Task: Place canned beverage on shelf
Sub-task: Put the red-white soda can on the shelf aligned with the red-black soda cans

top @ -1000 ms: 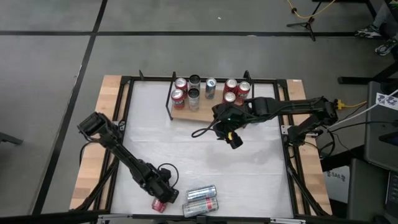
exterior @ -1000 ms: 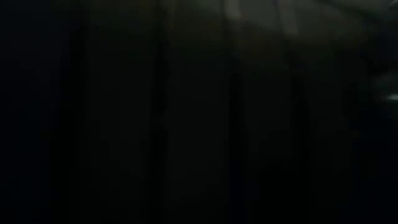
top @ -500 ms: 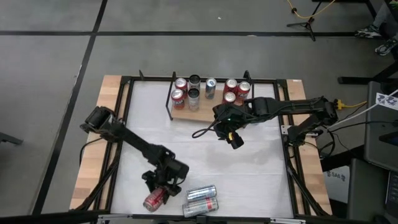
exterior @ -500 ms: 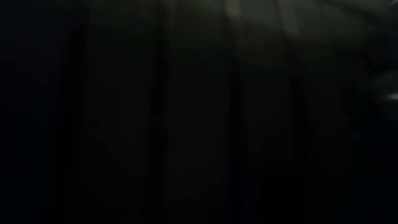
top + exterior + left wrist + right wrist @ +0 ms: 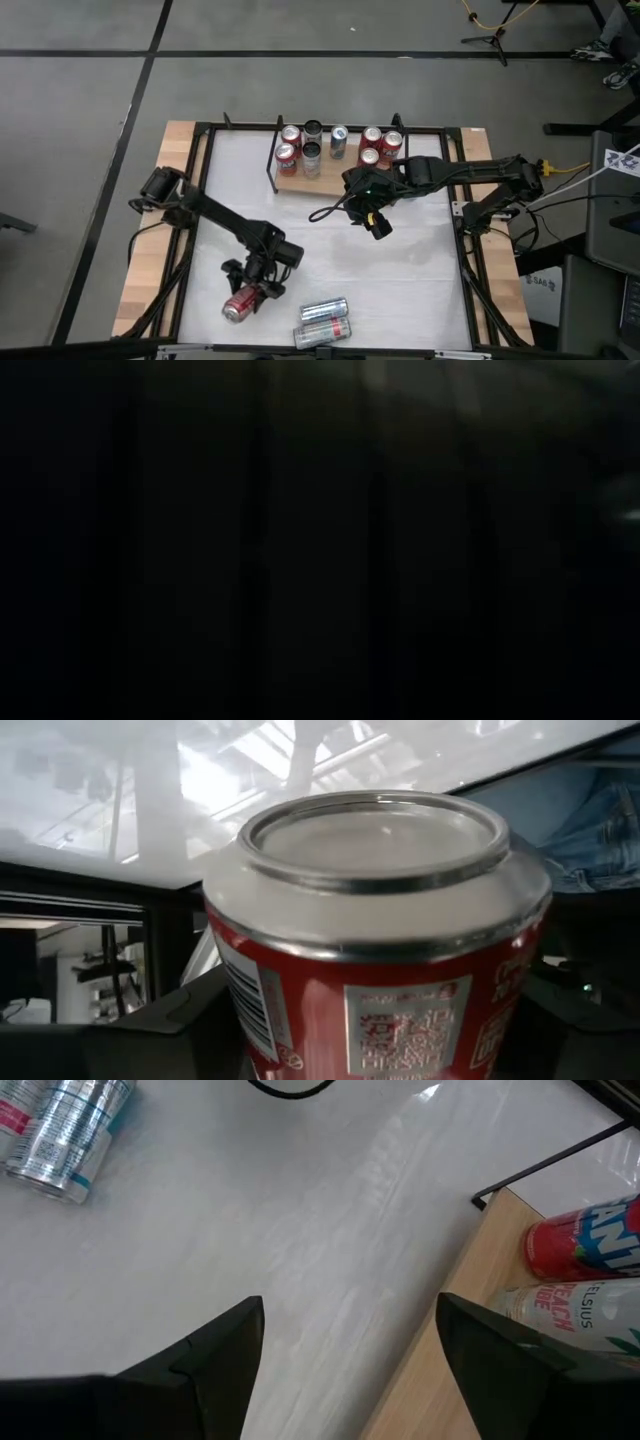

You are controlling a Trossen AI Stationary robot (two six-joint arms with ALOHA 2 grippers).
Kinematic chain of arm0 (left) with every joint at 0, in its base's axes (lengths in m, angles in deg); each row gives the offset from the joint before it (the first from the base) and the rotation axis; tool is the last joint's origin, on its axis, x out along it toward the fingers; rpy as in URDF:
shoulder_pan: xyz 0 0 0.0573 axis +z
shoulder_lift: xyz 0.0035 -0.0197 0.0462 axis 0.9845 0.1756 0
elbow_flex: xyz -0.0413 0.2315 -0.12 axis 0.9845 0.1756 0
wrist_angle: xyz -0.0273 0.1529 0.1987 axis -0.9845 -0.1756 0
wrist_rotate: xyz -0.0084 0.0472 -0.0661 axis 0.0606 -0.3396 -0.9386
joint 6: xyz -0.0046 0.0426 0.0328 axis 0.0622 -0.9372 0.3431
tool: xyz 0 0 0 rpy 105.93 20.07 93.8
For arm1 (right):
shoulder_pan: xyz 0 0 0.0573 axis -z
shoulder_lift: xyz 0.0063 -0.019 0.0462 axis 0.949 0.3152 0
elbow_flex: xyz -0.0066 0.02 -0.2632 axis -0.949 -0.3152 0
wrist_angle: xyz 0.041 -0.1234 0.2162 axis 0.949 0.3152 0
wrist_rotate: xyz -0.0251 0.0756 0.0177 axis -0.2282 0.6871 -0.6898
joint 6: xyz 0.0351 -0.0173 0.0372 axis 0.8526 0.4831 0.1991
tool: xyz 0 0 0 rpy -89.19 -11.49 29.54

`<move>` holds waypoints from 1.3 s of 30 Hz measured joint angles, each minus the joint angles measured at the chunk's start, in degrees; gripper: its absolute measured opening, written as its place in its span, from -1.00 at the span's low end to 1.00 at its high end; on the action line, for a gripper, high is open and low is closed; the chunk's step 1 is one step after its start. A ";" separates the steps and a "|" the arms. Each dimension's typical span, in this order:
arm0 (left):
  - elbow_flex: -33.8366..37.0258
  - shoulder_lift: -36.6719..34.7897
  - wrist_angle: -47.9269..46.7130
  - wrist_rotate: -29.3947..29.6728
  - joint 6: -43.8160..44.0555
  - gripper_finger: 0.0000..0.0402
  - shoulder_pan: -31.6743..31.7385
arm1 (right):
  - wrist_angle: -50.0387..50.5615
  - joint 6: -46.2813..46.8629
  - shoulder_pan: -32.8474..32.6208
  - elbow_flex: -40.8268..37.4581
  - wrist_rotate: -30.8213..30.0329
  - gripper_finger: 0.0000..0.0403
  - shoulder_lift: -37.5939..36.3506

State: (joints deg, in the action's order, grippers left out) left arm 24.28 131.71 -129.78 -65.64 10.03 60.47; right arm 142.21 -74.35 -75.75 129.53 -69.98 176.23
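The left gripper (image 5: 252, 296) was down near the front of the white table (image 5: 420, 270), jaws clamped around a red can (image 5: 238, 307) that was tipped over on its side. From the wrist camera the can (image 5: 380, 950) filled nearly the whole view, silvery end facing out, barcode on the side, dark fingers (image 5: 180, 1020) hugging it on both sides. It was lifted clear of the table.

Just beside it, right at the front edge, two silver cans (image 5: 323, 322) lay on their sides next to each other.

The shelf (image 5: 330, 180), a small wooden board with black rod brackets, sat at the far side of the table, well apart from the held can. It had eight cans standing on it, mostly red with a few silver or dark ones.

The right gripper (image 5: 378, 226) hung just in front of the shelf, jaws spread wide with nothing between them. Its wrist camera showed the board's edge and a red can (image 5: 585, 1240) on it.

The low camera was basically pitch black, so no help there.
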 joint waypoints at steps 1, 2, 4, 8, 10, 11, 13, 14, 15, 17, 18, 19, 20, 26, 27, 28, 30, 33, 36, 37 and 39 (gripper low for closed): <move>0.00 0.00 -0.04 0.26 -0.02 0.45 0.28 | 0.00 0.00 0.00 0.00 0.00 0.42 0.00; 0.00 0.00 0.03 0.62 -0.09 0.45 0.60 | 0.02 0.00 0.00 0.00 0.00 0.42 0.00; 0.00 0.00 0.38 1.81 -0.96 0.45 1.38 | 0.02 0.00 0.00 0.00 0.00 0.42 0.00; 0.00 0.00 1.11 5.01 -3.08 0.45 3.67 | 0.02 0.00 0.00 0.00 0.00 0.42 0.00; 0.00 0.00 1.22 7.19 -3.17 0.45 5.41 | 0.02 0.00 0.00 0.00 0.00 0.42 0.00; 0.00 0.00 1.58 8.56 -3.50 0.45 6.32 | 0.02 0.00 0.00 0.00 0.00 0.42 0.00; 0.00 0.00 3.07 10.60 -5.38 0.45 8.15 | 0.02 0.00 0.00 0.00 0.00 0.42 0.00; 0.00 0.00 4.39 11.41 -6.17 0.45 9.04 | 0.02 0.00 0.00 0.00 0.05 0.42 0.00; 0.00 0.00 6.03 12.40 -6.83 0.45 9.95 | 0.02 0.00 0.00 0.00 0.40 0.42 0.00; 0.00 0.00 9.33 14.55 -7.31 0.45 11.70 | 0.09 0.08 0.00 0.00 2.41 0.42 0.00; 0.00 0.00 11.17 15.54 -7.35 0.45 12.59 | 0.20 0.27 0.00 0.00 3.62 0.42 0.00; 0.00 0.00 13.18 16.32 -7.31 0.45 13.46 | 0.38 0.44 0.00 0.00 4.83 0.42 0.00; 0.00 0.00 15.08 16.94 -7.26 0.45 14.33 | 0.50 0.77 -0.02 0.00 5.93 0.42 0.00; 0.00 0.00 25.82 20.46 -7.76 0.45 18.52 | 0.97 3.53 -2.07 -0.02 6.87 0.42 0.02; 0.00 0.00 27.63 21.21 -8.41 0.45 19.01 | 1.33 4.33 -2.93 -0.02 5.66 0.42 0.02; 0.00 0.00 29.35 22.36 -9.15 0.45 19.42 | 2.11 4.79 -3.79 -0.02 4.16 0.42 0.02; 0.00 0.00 32.72 25.15 -11.05 0.45 19.98 | 4.21 6.14 -5.81 -0.04 1.01 0.42 -0.25; 0.00 0.00 38.24 29.85 -15.23 0.45 20.19 | 6.88 9.35 -8.57 -0.07 -3.30 0.42 -1.38; 0.00 0.00 44.70 33.90 -18.81 0.45 19.79 | 8.40 13.48 -10.98 -0.07 -6.59 0.42 -3.41; 0.00 0.00 47.19 35.32 -20.04 0.45 19.62 | 8.61 15.02 -11.66 -0.07 -7.37 0.42 -4.21; 0.00 0.00 52.57 38.18 -22.85 0.45 19.11 | 9.45 18.45 -13.03 -0.07 -9.28 0.42 -5.97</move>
State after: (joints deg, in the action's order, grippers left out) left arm 24.28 131.71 -77.20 -27.47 -12.83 79.58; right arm 151.65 -55.90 -88.78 129.47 -79.26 170.26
